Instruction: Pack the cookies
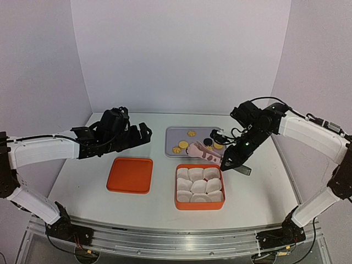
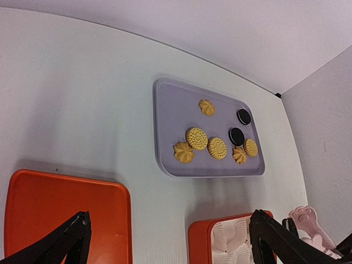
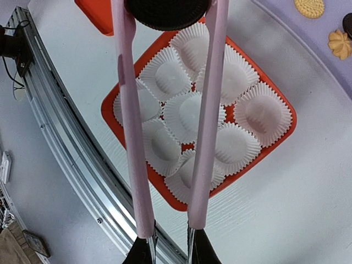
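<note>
Several golden cookies (image 2: 196,138) and two black cookies (image 2: 236,136) lie on a lavender tray (image 2: 165,126), which also shows in the top view (image 1: 172,138). My right gripper (image 3: 168,253) is shut on pink tongs (image 3: 127,126). The tongs pinch a third black cookie (image 3: 166,12) at their tips, above the far corner of the orange box (image 3: 279,144). The box holds white paper cups (image 3: 190,113). In the top view the right gripper (image 1: 232,160) hangs at the box's back right. My left gripper (image 2: 170,250) is open and empty, above the table left of the tray.
An orange lid (image 1: 130,175) lies flat left of the orange box (image 1: 199,204). The table's metal front rail (image 3: 66,143) runs close in front of the box. Walls close in the back and both sides.
</note>
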Controlling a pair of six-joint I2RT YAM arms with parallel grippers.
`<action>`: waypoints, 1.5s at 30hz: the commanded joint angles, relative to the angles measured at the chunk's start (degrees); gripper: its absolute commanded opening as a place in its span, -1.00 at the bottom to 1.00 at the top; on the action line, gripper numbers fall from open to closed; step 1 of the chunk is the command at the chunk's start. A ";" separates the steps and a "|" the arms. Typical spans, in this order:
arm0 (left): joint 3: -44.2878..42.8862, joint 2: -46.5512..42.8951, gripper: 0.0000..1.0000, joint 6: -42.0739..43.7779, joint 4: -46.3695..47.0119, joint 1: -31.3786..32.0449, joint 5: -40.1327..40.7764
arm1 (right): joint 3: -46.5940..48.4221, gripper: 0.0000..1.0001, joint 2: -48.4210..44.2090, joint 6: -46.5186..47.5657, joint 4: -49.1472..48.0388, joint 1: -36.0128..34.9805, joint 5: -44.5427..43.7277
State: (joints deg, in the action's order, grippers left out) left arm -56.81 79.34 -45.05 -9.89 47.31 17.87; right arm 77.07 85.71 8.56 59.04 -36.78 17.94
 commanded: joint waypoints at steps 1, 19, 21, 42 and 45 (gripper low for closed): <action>1.30 -0.96 0.99 -0.79 1.61 0.06 -0.62 | -2.05 -0.78 -1.09 -2.29 -1.70 -0.75 -1.02; 2.47 -1.76 0.99 -1.70 1.53 0.06 -1.24 | -6.38 -0.78 -3.26 -15.94 4.42 -1.53 -14.35; 2.59 -1.55 0.99 -1.61 1.89 0.06 -1.47 | -5.69 -0.78 -2.10 -16.84 4.71 -2.11 -14.32; 3.91 -1.64 0.99 -0.98 3.68 0.06 -2.80 | -3.89 -0.79 4.03 -21.67 7.69 -7.00 -17.88; 4.05 -1.67 0.99 -0.96 3.86 0.09 -2.90 | -3.62 -0.80 4.93 -21.50 7.64 -7.20 -19.73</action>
State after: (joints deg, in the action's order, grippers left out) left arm -53.42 78.24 -46.51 -8.32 47.32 15.14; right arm 71.02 89.64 -12.16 65.65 -43.48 1.17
